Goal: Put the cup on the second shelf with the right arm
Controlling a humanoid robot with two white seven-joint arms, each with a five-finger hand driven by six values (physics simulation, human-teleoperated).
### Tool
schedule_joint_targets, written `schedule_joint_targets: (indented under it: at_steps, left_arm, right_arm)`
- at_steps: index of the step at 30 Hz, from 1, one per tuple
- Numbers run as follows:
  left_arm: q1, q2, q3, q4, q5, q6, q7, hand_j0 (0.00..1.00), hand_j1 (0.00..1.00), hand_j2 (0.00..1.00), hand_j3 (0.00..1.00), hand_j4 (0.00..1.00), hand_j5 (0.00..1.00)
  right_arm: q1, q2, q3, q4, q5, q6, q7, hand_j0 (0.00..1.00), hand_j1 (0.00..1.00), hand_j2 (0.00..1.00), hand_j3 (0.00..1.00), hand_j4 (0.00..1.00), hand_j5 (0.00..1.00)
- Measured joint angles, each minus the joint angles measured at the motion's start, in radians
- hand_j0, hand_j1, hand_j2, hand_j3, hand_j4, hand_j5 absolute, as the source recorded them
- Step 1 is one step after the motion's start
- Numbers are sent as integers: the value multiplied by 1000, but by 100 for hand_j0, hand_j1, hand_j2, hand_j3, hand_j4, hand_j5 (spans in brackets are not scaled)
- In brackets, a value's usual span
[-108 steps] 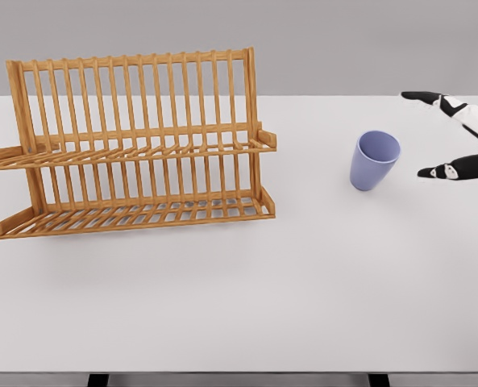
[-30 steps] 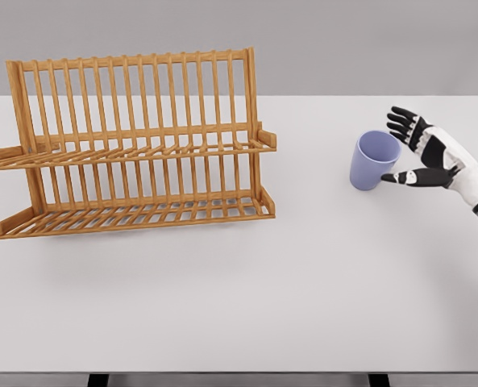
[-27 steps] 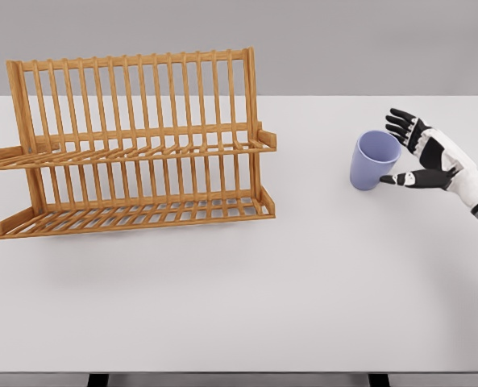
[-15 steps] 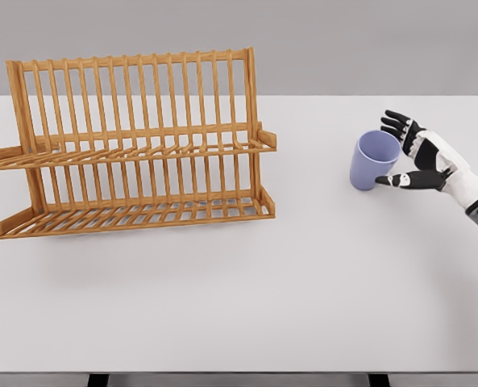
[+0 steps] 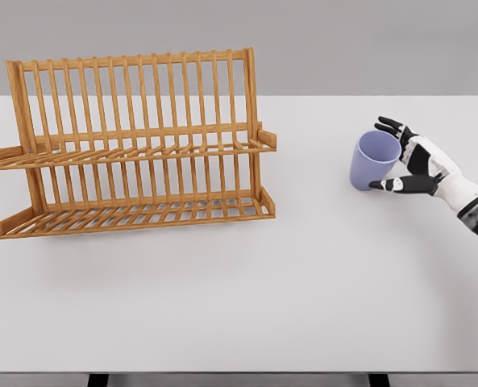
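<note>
Here, cup (image 5: 374, 160): lavender, upright on the white table (image 5: 319, 282), well right of the wooden dish rack (image 5: 134, 145).
Right hand (image 5: 412, 160): just beside the cup's right side, fingers (image 5: 388, 126) spread wide, thumb near the wall, holding nothing.

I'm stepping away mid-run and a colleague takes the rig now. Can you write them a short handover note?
Right hand: open, fingers and thumb spread around the right side of the lilac plastic cup, not closed on it.
Left arm: out of view.
The cup stands upright on the white table, well right of the two-tier wooden dish rack.
Done: the reach to the cup.
Left: close the grasp, lift, carry leftward, set the cup on the rack's second shelf, which holds nothing.
</note>
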Motion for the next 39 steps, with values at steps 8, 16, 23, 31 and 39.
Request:
schedule_joint_targets:
  at_steps: [8, 16, 23, 31, 39]
  left_arm:
    - [0, 0, 0, 0, 0, 0, 0, 100, 100, 100, 100, 100, 100]
    - [0, 0, 0, 0, 0, 0, 0, 100, 100, 100, 100, 100, 100]
    - [0, 0, 0, 0, 0, 0, 0, 100, 100, 100, 100, 100, 100]
    - [0, 0, 0, 0, 0, 0, 0, 100, 100, 100, 100, 100, 100]
    - [0, 0, 0, 0, 0, 0, 0, 100, 100, 100, 100, 100, 100]
  right_arm:
    - [-2, 7, 10, 8, -3, -2, -1, 100, 100, 100, 100, 100, 100]
    - [-11, 12, 16, 22, -2, -4, 0, 100, 100, 100, 100, 100, 100]
    - [-21, 13, 27, 40, 0, -5, 0, 100, 100, 100, 100, 100, 100]
    - [-23, 16, 33, 47, -15, -6, -2, 95, 95, 95, 95, 95, 95]
    - [-21, 14, 34, 49, -11, -6, -4, 81, 81, 81, 81, 81, 81]
